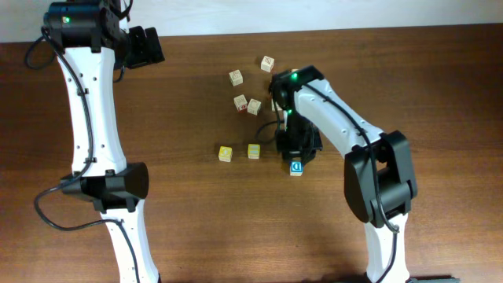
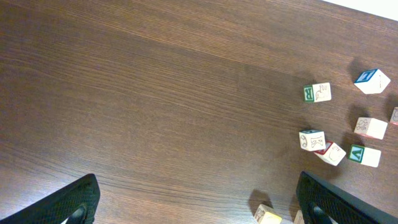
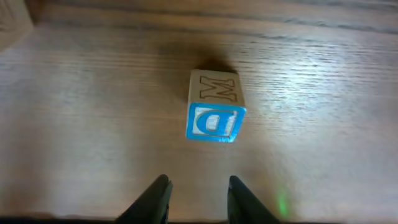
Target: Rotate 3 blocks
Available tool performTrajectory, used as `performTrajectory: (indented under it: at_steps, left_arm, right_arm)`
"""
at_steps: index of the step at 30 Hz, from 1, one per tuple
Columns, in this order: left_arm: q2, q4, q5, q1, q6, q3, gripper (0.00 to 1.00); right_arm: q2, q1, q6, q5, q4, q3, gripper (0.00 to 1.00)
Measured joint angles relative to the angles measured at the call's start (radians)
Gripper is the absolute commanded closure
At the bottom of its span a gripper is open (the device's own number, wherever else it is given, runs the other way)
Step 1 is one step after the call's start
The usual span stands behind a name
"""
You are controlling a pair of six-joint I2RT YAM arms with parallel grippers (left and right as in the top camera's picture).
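Right wrist view: right hand [image 3: 199, 183] partly spread, empty; D block [image 3: 214, 115] free at 12 o'clock. Two yellow blocks [image 1: 225, 153], rotation unconfirmed. Left hand [image 2: 198, 190] spread wide.

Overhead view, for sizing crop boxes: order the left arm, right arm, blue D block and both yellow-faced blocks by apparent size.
1. Left arm
2. Right arm
3. Blue D block, the yellow-faced block beside it and the outer yellow-faced block: look alike, unranked.
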Motion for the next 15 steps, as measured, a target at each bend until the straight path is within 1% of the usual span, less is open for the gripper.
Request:
performTrajectory:
  at_steps: [7,12,15]
  left_arm:
    - [0.0,0.0,0.0,0.0,0.0,0.0,0.01]
    - [0.0,0.0,0.0,0.0,0.0,0.0,0.01]
    - [0.0,0.0,0.0,0.0,0.0,0.0,0.01]
  right_arm:
    - [0.0,0.0,-0.002,0.011,0.089,-0.088,0.7]
    - [0.0,0.0,-0.004,0.027,0.107,-0.093,0.69]
    - [0.0,0.0,-0.005,0.042,0.108,-0.093,0.56]
